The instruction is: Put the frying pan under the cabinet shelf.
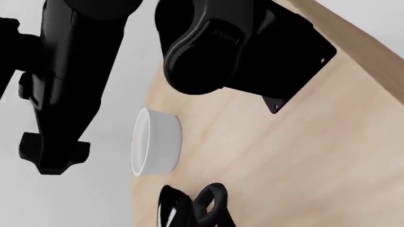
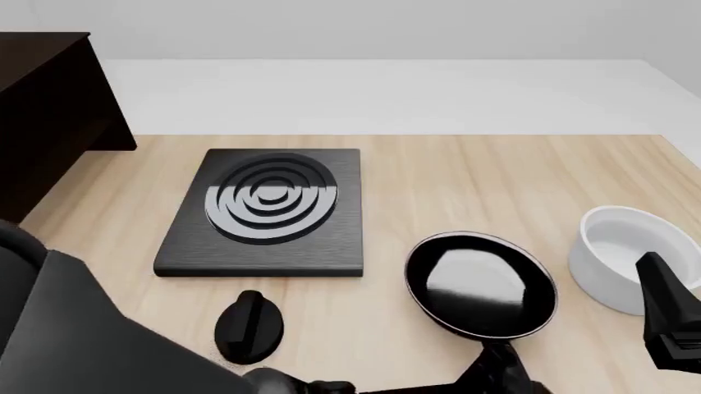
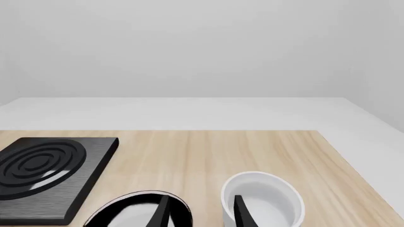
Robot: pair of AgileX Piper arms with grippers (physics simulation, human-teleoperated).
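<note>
Near the front edge, pan [image 2: 480, 283] looks rigid and slick; its handle's the grab spot. Right gripper [image 3: 200, 210] gapes empty, left's unclear.

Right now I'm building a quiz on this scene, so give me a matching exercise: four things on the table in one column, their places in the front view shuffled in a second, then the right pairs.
Things:
1. pan
2. bowl
3. hotplate
4. cabinet

Places:
A. far left edge
B. left of centre, mid-table
C. near side, right of centre
D. right edge, beside the pan

Pairs: 1-C, 2-D, 3-B, 4-A
</note>
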